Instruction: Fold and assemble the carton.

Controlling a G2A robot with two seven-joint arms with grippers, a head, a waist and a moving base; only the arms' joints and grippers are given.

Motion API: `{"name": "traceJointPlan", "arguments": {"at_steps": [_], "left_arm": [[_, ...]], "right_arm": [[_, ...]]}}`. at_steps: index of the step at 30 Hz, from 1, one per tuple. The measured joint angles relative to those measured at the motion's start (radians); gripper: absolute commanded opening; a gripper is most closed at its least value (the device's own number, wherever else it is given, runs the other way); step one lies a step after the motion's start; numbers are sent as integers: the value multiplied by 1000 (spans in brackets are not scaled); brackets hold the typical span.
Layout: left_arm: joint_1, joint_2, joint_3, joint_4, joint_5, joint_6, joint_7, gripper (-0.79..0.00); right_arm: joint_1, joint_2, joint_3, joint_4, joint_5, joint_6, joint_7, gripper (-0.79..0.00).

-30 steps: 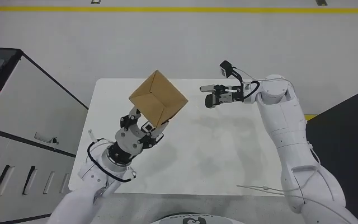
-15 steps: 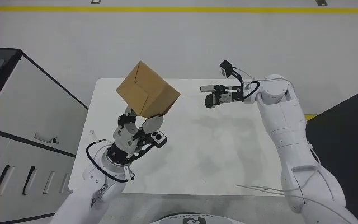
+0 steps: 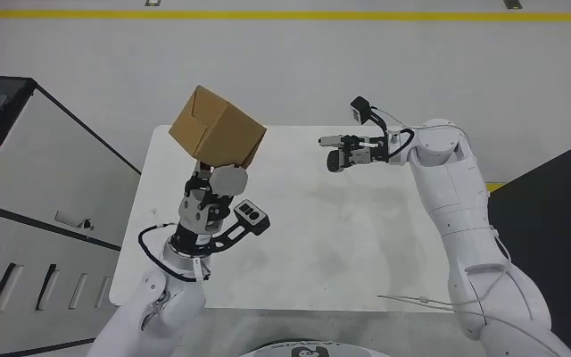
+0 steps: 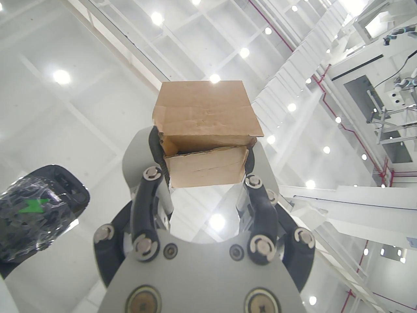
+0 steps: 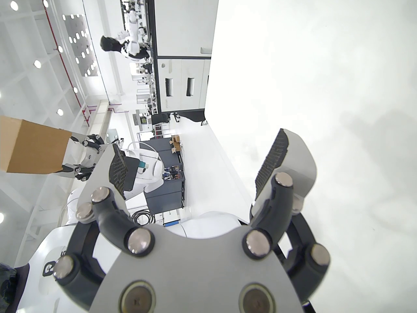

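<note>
Holding the carton [image 3: 217,130] aloft, the left arm [image 3: 192,236] rises from the near left side of the surface [image 3: 357,232], its wrist turned upward and away. This puts the carton above the far left corner, clear of the top. In the left wrist view the carton [image 4: 205,122] is seen from below against the ceiling lights. The left jaws are closed on the edges of one of its lower flaps, and a dark gap shows between that flap and the one beside it.

The right arm [image 3: 437,170] stretches over the far right part of the surface with its forearm pointing toward the carton. The right jaws are spread wide with nothing between them, well apart from the carton [image 5: 32,146].

The carton's visible faces are plain brown card, creased near the flaps. A plastic-wrapped black module [image 4: 39,210] beside the left wrist carries a scrap of green tape [image 4: 31,205]; no lettering on it can be read.
</note>
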Motion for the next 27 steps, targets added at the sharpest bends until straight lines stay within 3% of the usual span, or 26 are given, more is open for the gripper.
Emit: {"name": "traceJointPlan", "arguments": {"at_steps": [13,19,27], "left_arm": [[1,-17,-25,4,52,-21,50,-785],[-6,-18,-40,25,284,-42,54,-785],[-24,-16,-69,45,667,-94,-26,-785]], "right_arm": [[0,0,0,0,0,0,0,0],[0,0,0,0,0,0,0,0],[0,0,0,0,0,0,0,0]]}}
